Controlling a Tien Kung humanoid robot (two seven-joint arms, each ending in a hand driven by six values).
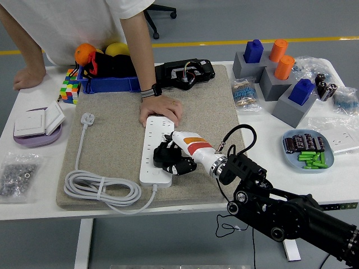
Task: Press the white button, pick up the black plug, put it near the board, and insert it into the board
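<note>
One robot hand (175, 158) presses a black plug (164, 154) onto a white power board (156, 151) while a person steadies the board's far end.

The right arm comes in from 4 o'clock, and its white-and-black fingers are wrapped around the plug, which sits on the board's lower half, at about the centre of the tan mat (112, 140) on the worktop (33, 162). The person's hand (160, 107) rests flat on the board's 12 o'clock end. The left robot hand is out of view. The step in hand looks like the last one, insertion; whether the pins are fully seated cannot be told. The next move likely calls for a straight downward push with the pins lined up over the socket holes, then letting go. The board's coiled white cable (101, 188) lies at 8 o'clock.
</note>
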